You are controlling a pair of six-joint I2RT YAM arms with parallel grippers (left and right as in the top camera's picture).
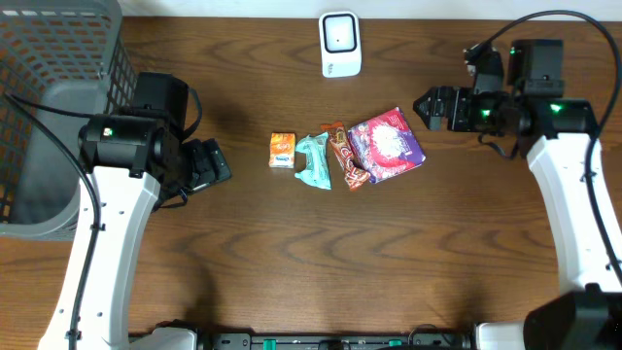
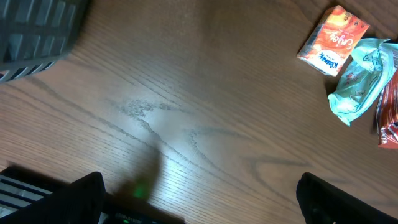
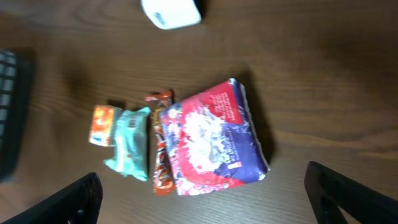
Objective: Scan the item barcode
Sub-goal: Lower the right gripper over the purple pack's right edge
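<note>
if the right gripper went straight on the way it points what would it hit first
Probably the purple and red snack bag, centred ahead of the right gripper in its wrist view; depth is unclear, so perhaps the table first.

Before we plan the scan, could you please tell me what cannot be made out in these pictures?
Barcode on the purple bag: too small overhead, blurred in the right wrist view.
Scanner: right wrist, cut off by the top edge and blurred.
Snack bar: left wrist, cut off by the right edge.
Basket: overhead, cut off by the left and top edges.
</note>
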